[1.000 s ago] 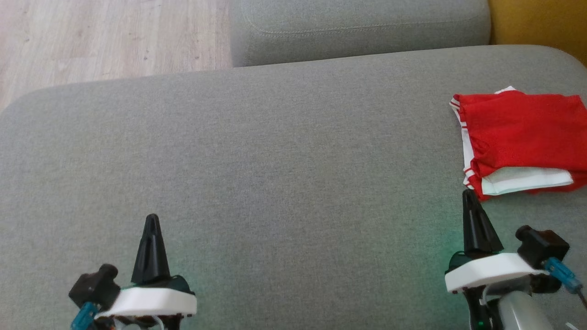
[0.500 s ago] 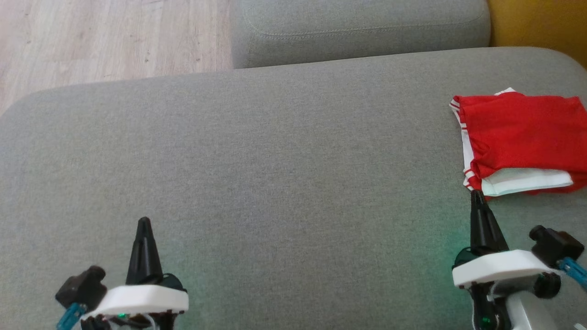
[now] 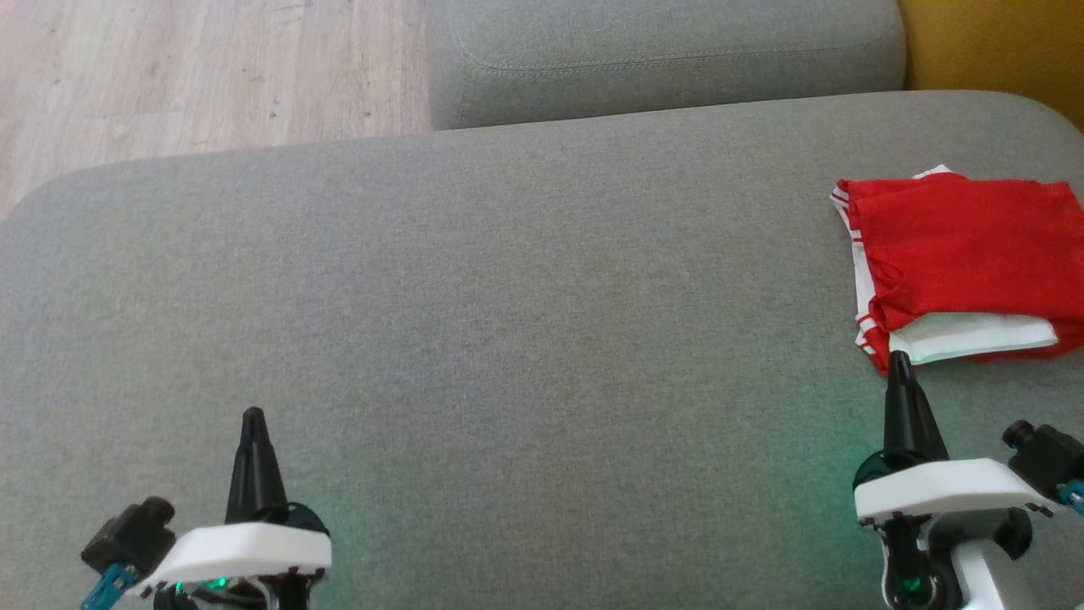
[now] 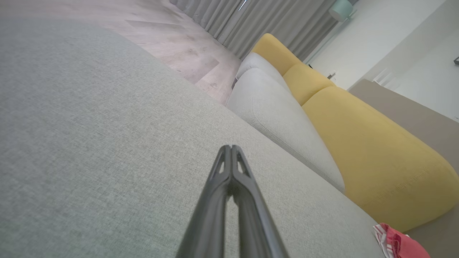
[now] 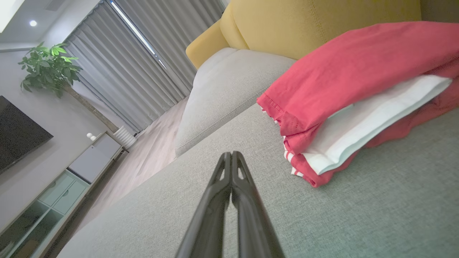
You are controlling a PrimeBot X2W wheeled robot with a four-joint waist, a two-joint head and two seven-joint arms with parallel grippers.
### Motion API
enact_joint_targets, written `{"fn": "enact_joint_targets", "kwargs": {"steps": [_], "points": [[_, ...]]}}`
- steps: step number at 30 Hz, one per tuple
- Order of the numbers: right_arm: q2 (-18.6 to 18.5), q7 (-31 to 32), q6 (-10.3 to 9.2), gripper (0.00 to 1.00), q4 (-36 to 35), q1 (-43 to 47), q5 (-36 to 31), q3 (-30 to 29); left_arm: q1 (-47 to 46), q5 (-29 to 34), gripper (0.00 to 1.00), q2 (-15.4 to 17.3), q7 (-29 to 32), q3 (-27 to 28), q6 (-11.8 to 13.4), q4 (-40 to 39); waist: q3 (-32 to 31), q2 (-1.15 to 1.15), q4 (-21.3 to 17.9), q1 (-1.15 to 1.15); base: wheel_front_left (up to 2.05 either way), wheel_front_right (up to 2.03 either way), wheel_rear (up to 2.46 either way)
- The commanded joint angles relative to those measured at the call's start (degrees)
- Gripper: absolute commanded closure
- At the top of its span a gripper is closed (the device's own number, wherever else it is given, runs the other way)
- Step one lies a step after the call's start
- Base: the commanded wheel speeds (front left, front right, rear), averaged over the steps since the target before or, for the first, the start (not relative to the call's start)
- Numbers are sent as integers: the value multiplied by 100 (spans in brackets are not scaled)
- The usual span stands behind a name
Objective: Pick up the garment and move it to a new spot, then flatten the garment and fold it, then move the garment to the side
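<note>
**Head view with both wrist views.** We see the folded garment (image 3: 965, 246), red with white trim, lying at the right edge of the grey sofa seat (image 3: 508, 296), below the yellow cushion (image 3: 991, 42). The right gripper (image 3: 899, 357) stands at the garment's near left corner. Its tip overlaps the hem in the head view, and we cannot tell whether it touches. Its fingers (image 5: 247, 204) are pressed together, with nothing between them. In the right wrist view they point just left of the garment, where a white layer shows between red ones. The left gripper (image 3: 252, 415) sits at the lower left over bare seat, well apart from the garment. Its fingers (image 4: 215, 200) are likewise pressed together and empty. A grey cushion (image 3: 660, 59) lies beyond the seat, with wood floor (image 3: 212, 76) to its left.
</note>
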Motion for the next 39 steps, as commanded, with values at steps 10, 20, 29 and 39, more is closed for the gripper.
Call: {"fn": "enact_joint_targets", "kwargs": {"steps": [10,20,29,39], "points": [[-69,171,-2,100,-250,-253,768,-42,-326,-647,100,15,194,236,-45,-186,-24,0,7,0,0,0,0],[-76,365,-2,100,-292,-254,1540,-116,-357,-1312,100,19,397,354,-75,-185,-51,0,16,0,0,0,0],[-79,512,-2,100,-324,-256,2118,-174,-380,-1812,100,22,550,444,-98,-184,-72,0,22,0,0,0,0],[-81,661,-3,100,-355,-257,2695,-233,-403,-2312,100,25,703,533,-121,-182,-93,0,28,0,0,0,0]]}}
